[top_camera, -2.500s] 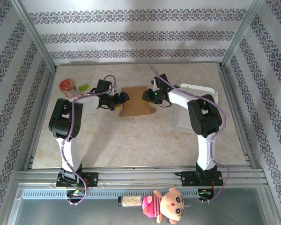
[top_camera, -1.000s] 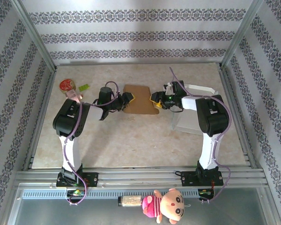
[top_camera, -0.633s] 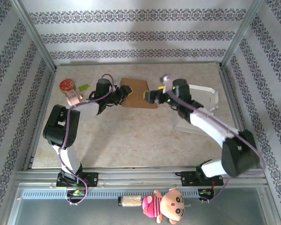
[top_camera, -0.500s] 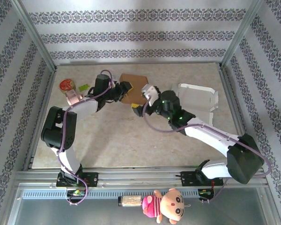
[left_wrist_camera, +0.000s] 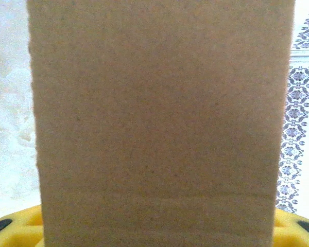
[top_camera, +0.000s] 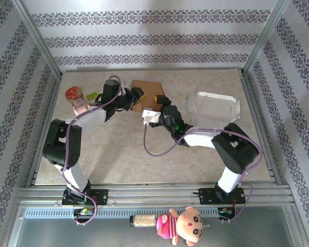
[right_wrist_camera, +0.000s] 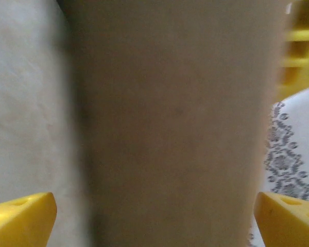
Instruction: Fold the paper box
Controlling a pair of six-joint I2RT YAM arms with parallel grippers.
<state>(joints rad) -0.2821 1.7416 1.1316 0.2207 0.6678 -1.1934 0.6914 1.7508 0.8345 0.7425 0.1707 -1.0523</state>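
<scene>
Patterned wallpaper walls close in a pale marble-look table [top_camera: 144,154]. The left gripper [top_camera: 135,96] is clamped on the left edge of the brown paper box [top_camera: 147,88]; in its wrist view the cardboard rises from between the yellow fingers [left_wrist_camera: 20,226]. The right gripper [top_camera: 153,107] stands wide, its fingertips [right_wrist_camera: 20,216] on either side of the box without touching. The box sits near the middle of the table's far edge. A white tray [top_camera: 213,105] lies toward the right edge and a red-topped tub [top_camera: 73,93] sits near the far left corner.
</scene>
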